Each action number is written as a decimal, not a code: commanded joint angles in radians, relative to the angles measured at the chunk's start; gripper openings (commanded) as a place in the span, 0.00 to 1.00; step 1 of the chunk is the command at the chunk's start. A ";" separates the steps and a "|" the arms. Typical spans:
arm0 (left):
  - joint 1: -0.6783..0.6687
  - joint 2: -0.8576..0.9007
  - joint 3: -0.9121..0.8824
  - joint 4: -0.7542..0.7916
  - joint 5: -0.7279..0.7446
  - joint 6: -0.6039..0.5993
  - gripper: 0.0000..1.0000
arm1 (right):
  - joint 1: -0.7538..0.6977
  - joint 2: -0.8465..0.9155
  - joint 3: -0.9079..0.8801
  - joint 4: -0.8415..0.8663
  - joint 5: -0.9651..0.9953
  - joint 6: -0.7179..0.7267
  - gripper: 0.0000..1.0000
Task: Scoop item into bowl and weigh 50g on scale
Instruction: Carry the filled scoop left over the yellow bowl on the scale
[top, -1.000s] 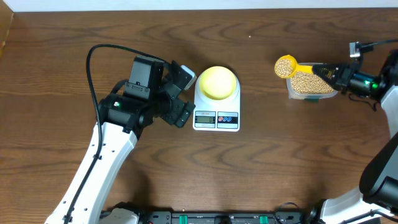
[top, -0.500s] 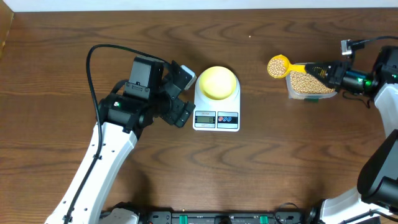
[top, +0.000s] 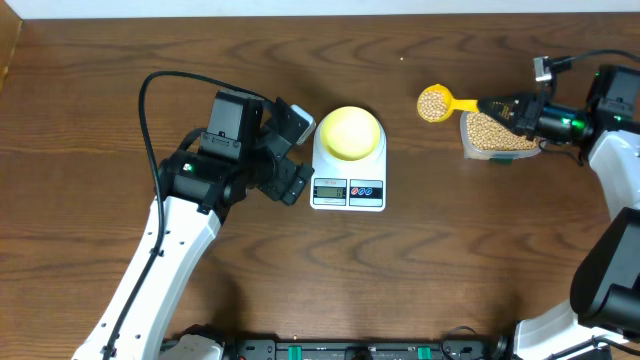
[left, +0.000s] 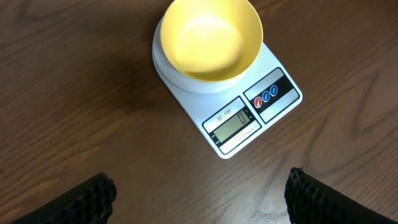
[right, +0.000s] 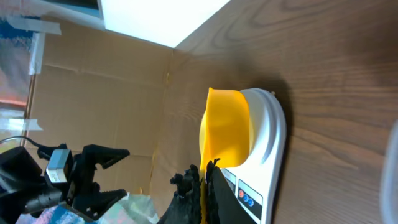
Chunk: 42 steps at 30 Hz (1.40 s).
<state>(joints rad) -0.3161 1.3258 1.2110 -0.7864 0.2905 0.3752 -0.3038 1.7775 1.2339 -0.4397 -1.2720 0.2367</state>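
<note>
Beans (top: 432, 103): one heaped load sits in the scoop (top: 445, 103), which is in the air over bare table between the tub (top: 500, 152) and the scale (top: 348, 192). It is nearer the tub. The rest of the beans fill the tub at your right.

Bowl (left: 210, 38): centred on the scale platform and empty, with no bean in it. The scale display is lit, but the digits are too small to trust.

Right gripper (top: 512, 108): clamped tight on the scoop handle, with the scoop head pointing toward the bowl.

Left gripper (top: 298, 153): spread wide and holding nothing. It is parked just beside the scale's left edge, with its camera looking down on bowl and display.

Progress, as judged: the first scoop is loaded and is partway across. Nothing has been poured and nothing weighed. You have the carry to finish, then the tip into the bowl, then likely more scoops and a trim to reach the target weight.

Table (top: 450, 260): dark wood grain with a matte finish. One stray bean is visible on it, beyond the scale and to its right.

Room: a white strip runs along the far table edge. Cardboard panels (right: 124, 93) stand beyond it in the right wrist view.
</note>
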 joint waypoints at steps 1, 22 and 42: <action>0.000 -0.006 -0.014 -0.002 0.015 0.017 0.89 | 0.035 0.009 -0.006 0.029 -0.035 0.060 0.01; 0.000 -0.006 -0.014 -0.002 0.016 0.017 0.89 | 0.234 0.009 -0.006 0.116 0.095 0.153 0.01; 0.000 -0.006 -0.014 -0.002 0.016 0.017 0.89 | 0.347 0.009 -0.006 0.201 0.254 0.146 0.01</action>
<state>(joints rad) -0.3161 1.3258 1.2110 -0.7864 0.2905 0.3752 0.0284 1.7775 1.2331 -0.2447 -1.0557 0.3836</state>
